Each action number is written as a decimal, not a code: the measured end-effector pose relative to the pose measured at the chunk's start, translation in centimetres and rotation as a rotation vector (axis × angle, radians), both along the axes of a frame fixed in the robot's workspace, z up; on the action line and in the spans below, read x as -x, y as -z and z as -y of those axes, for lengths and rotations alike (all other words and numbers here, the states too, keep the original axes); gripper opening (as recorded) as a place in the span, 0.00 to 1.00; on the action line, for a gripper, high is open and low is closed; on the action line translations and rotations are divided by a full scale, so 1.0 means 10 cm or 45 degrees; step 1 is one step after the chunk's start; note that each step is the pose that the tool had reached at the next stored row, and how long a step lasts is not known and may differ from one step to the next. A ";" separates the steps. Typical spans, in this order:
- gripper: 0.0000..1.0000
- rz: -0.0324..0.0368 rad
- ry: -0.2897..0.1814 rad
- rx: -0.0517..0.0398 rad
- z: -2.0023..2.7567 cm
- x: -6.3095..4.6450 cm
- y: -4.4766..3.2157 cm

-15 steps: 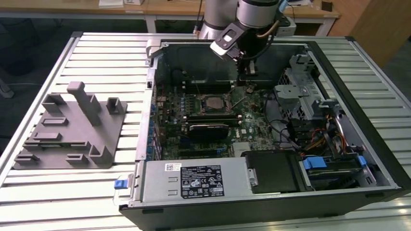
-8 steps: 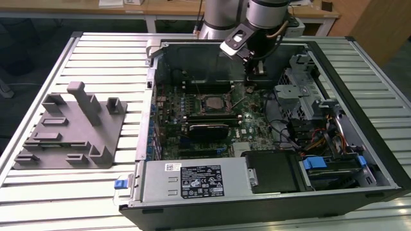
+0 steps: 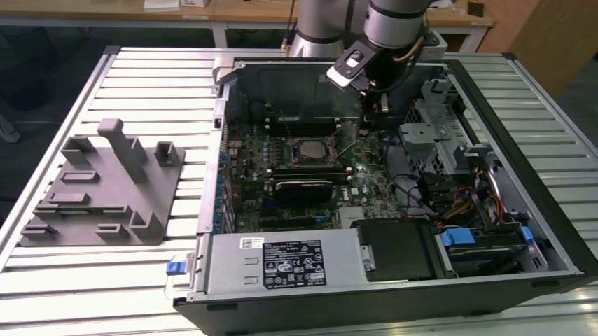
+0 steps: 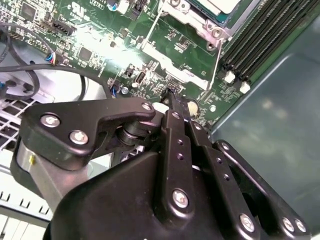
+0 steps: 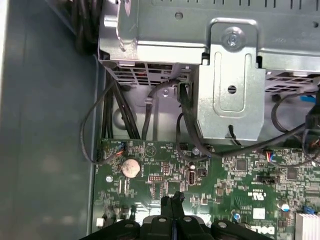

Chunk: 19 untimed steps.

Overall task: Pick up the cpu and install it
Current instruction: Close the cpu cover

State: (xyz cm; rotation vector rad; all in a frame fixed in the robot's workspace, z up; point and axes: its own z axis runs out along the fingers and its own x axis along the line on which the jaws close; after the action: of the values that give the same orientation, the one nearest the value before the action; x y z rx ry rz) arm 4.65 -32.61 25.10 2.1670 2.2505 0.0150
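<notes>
A grey fixture (image 3: 98, 192) stands on the worktop (image 3: 140, 77) at the exterior view's left. In the open computer case (image 3: 393, 304), the cpu (image 4: 221, 4) lies in the motherboard socket (image 3: 311, 148). Right of it hangs the end effector (image 3: 379, 108), fingers pressed together, empty.

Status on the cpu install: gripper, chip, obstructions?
The gripper shut, fingers empty, low over the motherboard. The cpu sits in its socket, apart from the gripper. A thin lever stands up beside the socket, gripper side.
</notes>
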 end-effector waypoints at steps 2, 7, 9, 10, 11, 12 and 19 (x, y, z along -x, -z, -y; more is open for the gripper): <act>0.11 -0.0002 0.000 0.000 0.000 0.00 0.036; 0.11 -0.0003 0.000 0.002 0.000 0.00 0.090; 0.11 -0.0004 0.000 0.002 0.000 0.00 0.090; 0.11 -0.0004 0.000 0.002 0.000 0.00 0.090; 0.11 -0.0003 0.000 0.002 0.000 0.00 0.091; 0.11 -0.0003 0.000 0.002 0.000 0.02 0.092; 0.11 -0.0002 0.004 0.002 0.000 0.22 0.092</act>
State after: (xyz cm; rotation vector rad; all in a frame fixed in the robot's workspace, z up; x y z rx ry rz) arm 2.46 -32.61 24.18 2.1697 2.2468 0.0134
